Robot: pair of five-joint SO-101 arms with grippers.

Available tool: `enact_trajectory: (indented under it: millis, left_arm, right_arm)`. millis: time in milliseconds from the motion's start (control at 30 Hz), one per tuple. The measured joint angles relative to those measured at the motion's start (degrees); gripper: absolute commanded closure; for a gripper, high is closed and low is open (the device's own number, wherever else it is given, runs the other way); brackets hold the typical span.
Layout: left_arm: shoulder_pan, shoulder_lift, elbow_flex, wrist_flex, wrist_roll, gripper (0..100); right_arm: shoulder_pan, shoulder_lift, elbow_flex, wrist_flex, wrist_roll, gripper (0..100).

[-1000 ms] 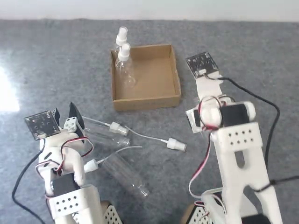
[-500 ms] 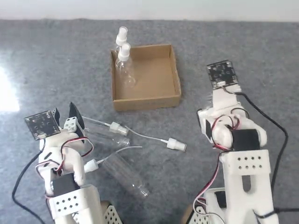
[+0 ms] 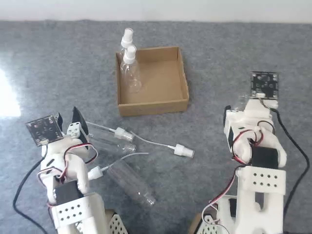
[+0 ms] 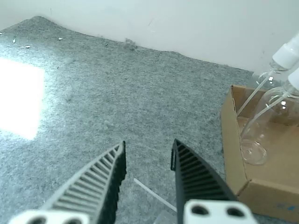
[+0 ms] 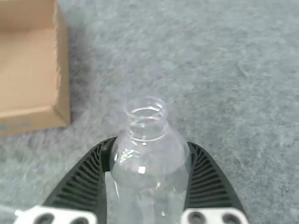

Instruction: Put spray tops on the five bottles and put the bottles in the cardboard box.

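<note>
Right wrist view: an uncapped clear bottle (image 5: 148, 163) is gripped between the right hand's (image 5: 150, 147) fingers, above the counter (image 5: 233, 70), off the right side of the cardboard box (image 3: 152, 105). Two spray-topped bottles (image 3: 131, 75) stand in the box's far left corner. The left hand (image 4: 148, 143) is open and empty, low over the counter.

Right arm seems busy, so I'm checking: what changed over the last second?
The right arm swung rightward, away from the cardboard box, the right claw shut on a topless bottle. The left claw, the box and the loose spray tops stayed put.
</note>
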Motion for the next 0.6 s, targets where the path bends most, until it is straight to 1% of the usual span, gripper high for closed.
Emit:
enact_trajectory:
  millis: [167, 433, 600]
  left_arm:
    - [0.0, 0.0, 0.0, 0.0, 0.0, 84]
    - [0.0, 0.0, 0.0, 0.0, 0.0, 84]
    - [0.0, 0.0, 0.0, 0.0, 0.0, 84]
  right_arm:
    - [3.3, -2.9, 4.1, -4.1, 0.0, 94.6]
    - [3.3, -7.9, 9.0, -8.2, 0.0, 94.6]
    - [3.3, -9.8, 10.6, -9.0, 0.0, 94.6]
